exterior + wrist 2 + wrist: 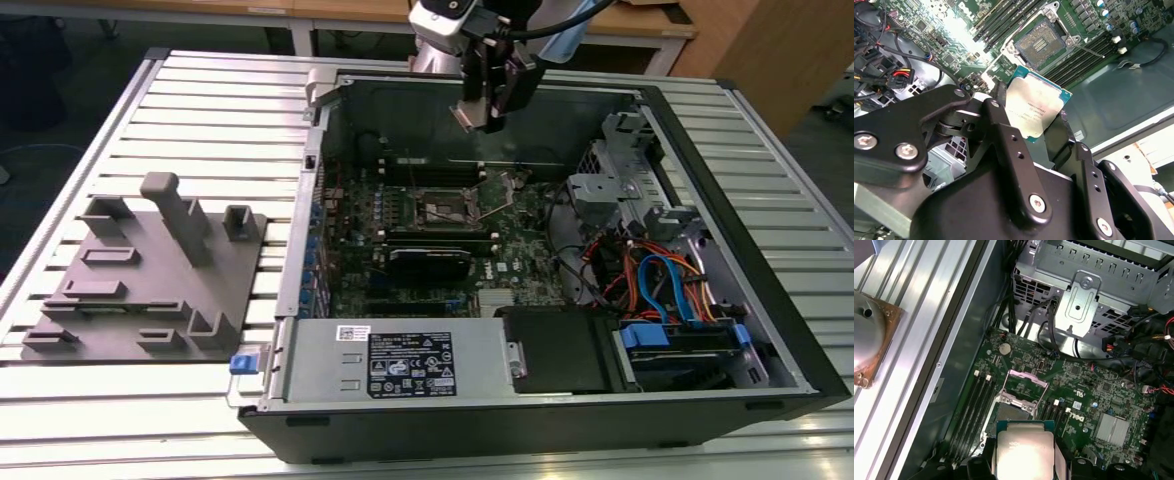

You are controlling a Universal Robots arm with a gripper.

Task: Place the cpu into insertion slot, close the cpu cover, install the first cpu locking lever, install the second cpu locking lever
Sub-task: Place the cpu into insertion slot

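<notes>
Slatted surface (200,110) holds an open case (534,430) — near its far edge the gripper (483,118) pinches the cpu (1036,102). Both wrist views show the insertion slot (1040,44) uncovered.

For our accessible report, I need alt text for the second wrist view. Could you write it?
The hand holds the cpu by two edges, its silver top showing. Beyond it, on the green board, lies the insertion slot, open and empty.
</notes>
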